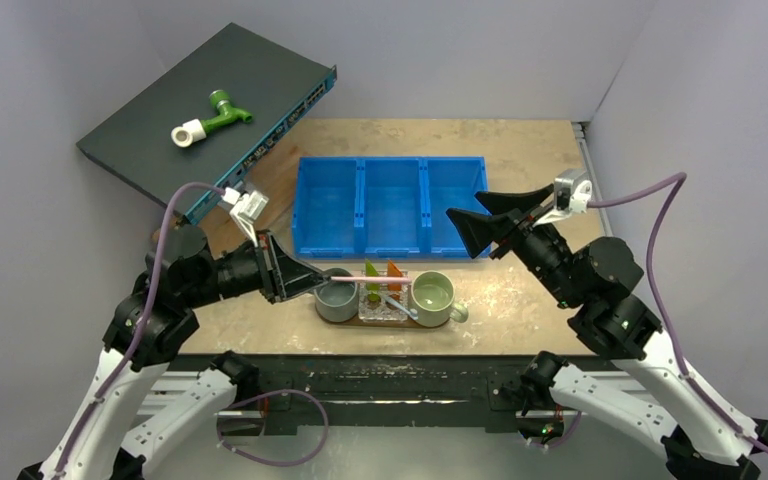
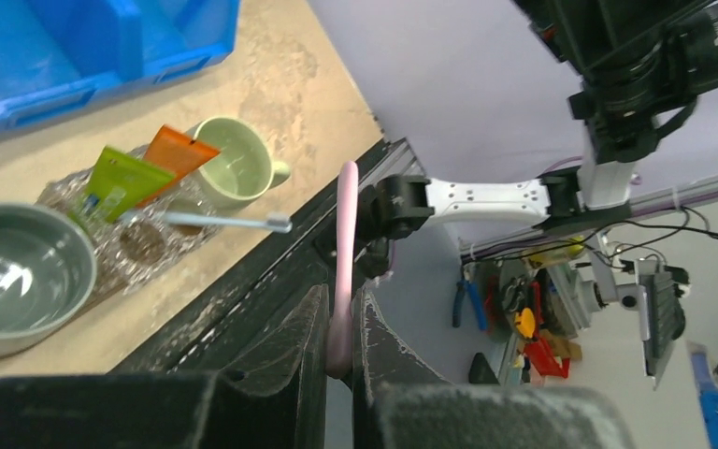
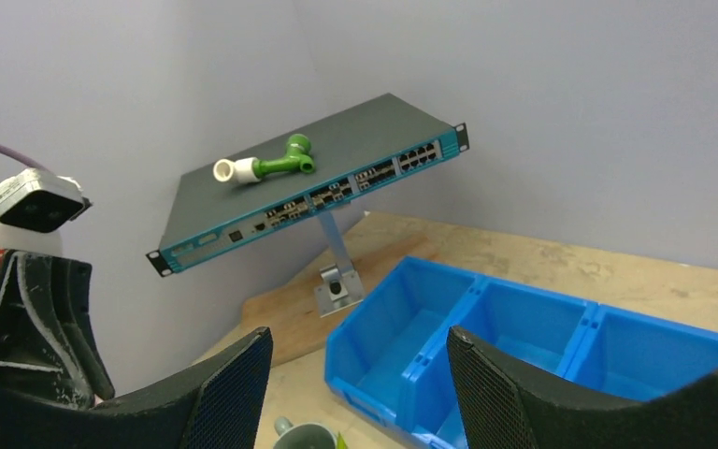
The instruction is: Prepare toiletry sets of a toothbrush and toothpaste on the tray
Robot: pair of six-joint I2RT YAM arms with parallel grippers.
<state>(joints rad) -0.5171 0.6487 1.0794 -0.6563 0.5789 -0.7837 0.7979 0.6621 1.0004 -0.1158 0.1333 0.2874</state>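
Observation:
My left gripper point(image 1: 307, 281) is shut on the handle end of the pink toothbrush point(image 1: 372, 281). It holds the brush level above the mugs; in the left wrist view the brush point(image 2: 344, 253) stands pinched between the fingers point(image 2: 341, 329). The lime-green tube point(image 1: 371, 270), the orange tube point(image 1: 394, 270) and the pale blue toothbrush point(image 1: 398, 306) sit in a clear crinkled holder between a grey mug point(image 1: 338, 301) and a green mug point(image 1: 432, 297). All of these are on the dark-brown tray point(image 1: 390, 323). My right gripper point(image 1: 482, 226) is open and empty above the blue bin.
The blue three-compartment bin point(image 1: 392, 205) stands behind the tray. A tilted network switch point(image 1: 210, 110) with a green pipe fitting point(image 1: 215, 115) on it is on a stand at the back left. A wooden board point(image 3: 290, 318) lies under it. The table's front edge is just below the tray.

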